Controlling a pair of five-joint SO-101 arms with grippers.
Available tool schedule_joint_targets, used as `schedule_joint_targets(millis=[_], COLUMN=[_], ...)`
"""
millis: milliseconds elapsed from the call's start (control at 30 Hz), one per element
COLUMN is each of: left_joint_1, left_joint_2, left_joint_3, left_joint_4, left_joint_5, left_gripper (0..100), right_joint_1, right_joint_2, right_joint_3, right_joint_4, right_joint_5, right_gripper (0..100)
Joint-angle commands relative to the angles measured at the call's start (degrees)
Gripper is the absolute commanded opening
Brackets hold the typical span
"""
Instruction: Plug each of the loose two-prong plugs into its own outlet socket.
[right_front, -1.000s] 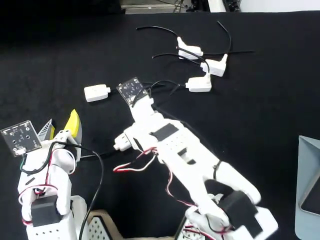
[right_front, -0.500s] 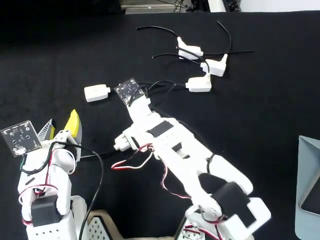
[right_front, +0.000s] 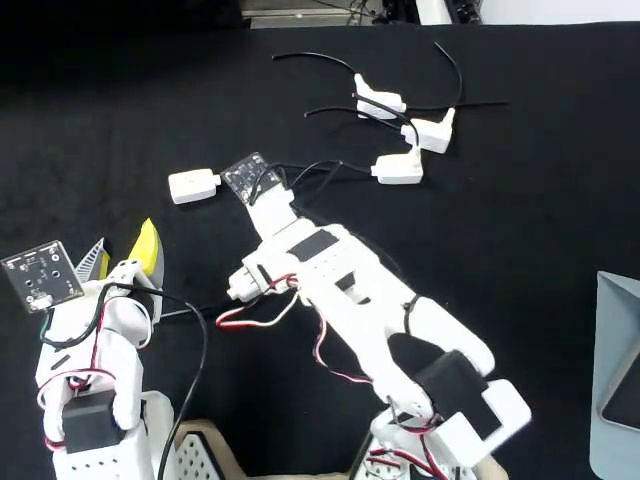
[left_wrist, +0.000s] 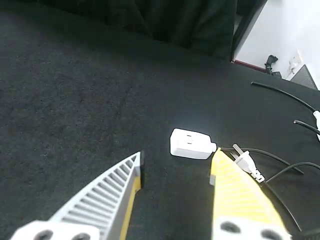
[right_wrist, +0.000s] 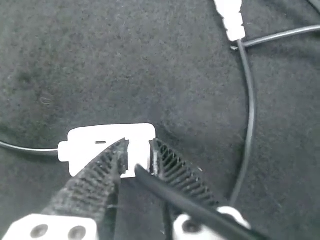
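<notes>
Right, from above the right arm (right_front: 330, 270) stretches to the loose socket (right_front: 193, 185), far nearer it than the left gripper (right_front: 125, 238). Left wrist: those fingers gape empty, a plug (left_wrist: 248, 164) just beside another socket's end, prongs (left_wrist: 235, 149) aimed at it. Right wrist: the right gripper (right_wrist: 138, 145) looks pinched on the plug, right over the socket.

High camera: fixed above me, looking down over the whole black table (right_front: 520, 200). My left wrist camera: low, facing the far side, white socket (left_wrist: 192, 144) near. My right wrist camera: very close, facing straight down; shows, I think, another socket.
</notes>
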Motion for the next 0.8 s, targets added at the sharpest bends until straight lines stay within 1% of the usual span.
schedule_joint_targets(millis=[0,200,367,533,767], left_joint_1=[-0.7,-0.7,-0.7,-0.7,-0.7], left_joint_2=[-0.4,-0.4,-0.4,-0.4,-0.4], left_joint_3=[-2.7,-2.6,-2.6,-2.6,-2.5], left_joint_4=[0.2,0.2,0.2,0.2,0.2], left_joint_5=[0.3,0.3,0.3,0.3,0.3], left_gripper=[23,23,23,23,23], right_joint_1=[6.8,16.0,26.1,34.6,41.4], right_joint_2=[-5.5,-7.7,-7.5,-2.4,6.7], right_joint_3=[-2.6,-7.1,-11.8,-17.3,-21.8], right_joint_4=[1.1,1.1,0.6,1.1,1.1], right_joint_5=[0.6,0.6,0.5,-0.2,-11.7], right_gripper=[1.1,1.2,1.3,1.5,1.6])
